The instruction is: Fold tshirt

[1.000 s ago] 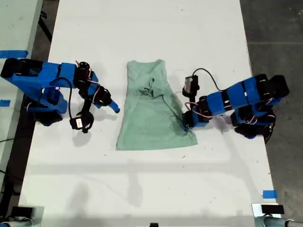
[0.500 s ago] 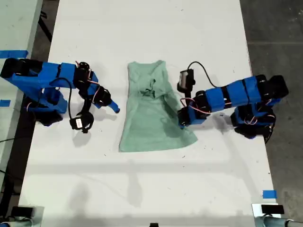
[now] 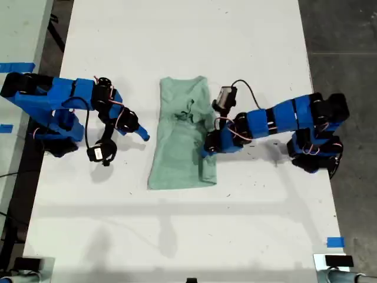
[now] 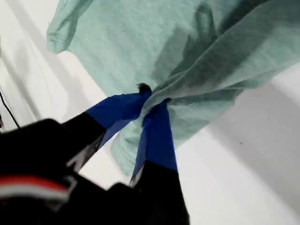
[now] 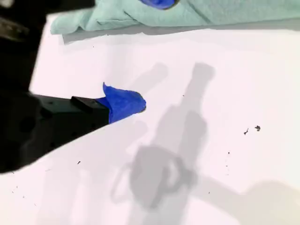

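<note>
My first gripper, jaws clenched on a pinch of the tshirt, has carried the hem side inward over the last second: the flared corner toward the desk's exterior-view right edge is now folded over the body. Tshirt lies mid-desk, narrower, lengthwise fold roughly half done. My second gripper hovers beside it holding nothing; jaw state cannot tell

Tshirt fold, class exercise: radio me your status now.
My first gripper shut on tshirt edge, lifted over the cloth. My second gripper apart from it, holding nothing. Nothing in the way.
</note>
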